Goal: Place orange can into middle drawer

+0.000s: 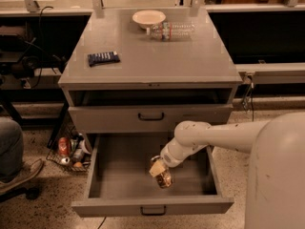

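The orange can (165, 178), mottled orange-gold and brown, is tilted inside the open middle drawer (119, 175), low over its floor near the middle front. My gripper (158, 170) reaches down into the drawer from the right on the white arm and is shut on the can's upper end. I cannot tell whether the can touches the drawer floor. The drawer is pulled far out, with its dark handle (153, 210) on the front panel.
Above is another grey drawer front with a dark handle (151, 116). On the cabinet top are a white bowl (148, 18), a clear water bottle (170, 31) lying down and a dark blue packet (103, 57). A wire basket with cans (69, 151) sits on the floor at left, beside a person's leg (10, 147).
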Controlling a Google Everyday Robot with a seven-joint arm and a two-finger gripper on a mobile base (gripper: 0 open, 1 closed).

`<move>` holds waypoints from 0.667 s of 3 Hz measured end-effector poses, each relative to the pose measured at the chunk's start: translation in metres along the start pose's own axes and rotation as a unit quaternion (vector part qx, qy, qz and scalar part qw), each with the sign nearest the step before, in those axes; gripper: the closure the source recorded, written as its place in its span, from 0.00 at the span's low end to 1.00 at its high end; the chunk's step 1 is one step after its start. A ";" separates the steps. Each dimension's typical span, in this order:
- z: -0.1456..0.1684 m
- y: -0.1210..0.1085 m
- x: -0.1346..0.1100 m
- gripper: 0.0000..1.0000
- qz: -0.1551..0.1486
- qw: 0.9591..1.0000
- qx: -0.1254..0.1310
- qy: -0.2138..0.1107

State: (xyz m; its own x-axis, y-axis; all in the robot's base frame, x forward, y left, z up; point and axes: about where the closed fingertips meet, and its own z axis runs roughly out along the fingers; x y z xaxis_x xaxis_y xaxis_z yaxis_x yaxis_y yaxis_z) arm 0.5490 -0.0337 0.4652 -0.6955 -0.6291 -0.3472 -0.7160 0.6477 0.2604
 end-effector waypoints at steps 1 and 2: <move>0.023 0.003 -0.010 0.85 -0.001 1.000 -0.023 -0.008; 0.038 0.006 -0.018 0.62 -0.002 0.999 -0.039 -0.016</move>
State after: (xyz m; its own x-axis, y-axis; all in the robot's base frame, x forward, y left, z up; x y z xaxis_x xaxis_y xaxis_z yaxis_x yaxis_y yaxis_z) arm 0.5597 -0.0021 0.4391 -0.6912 -0.6169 -0.3765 -0.7222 0.6088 0.3283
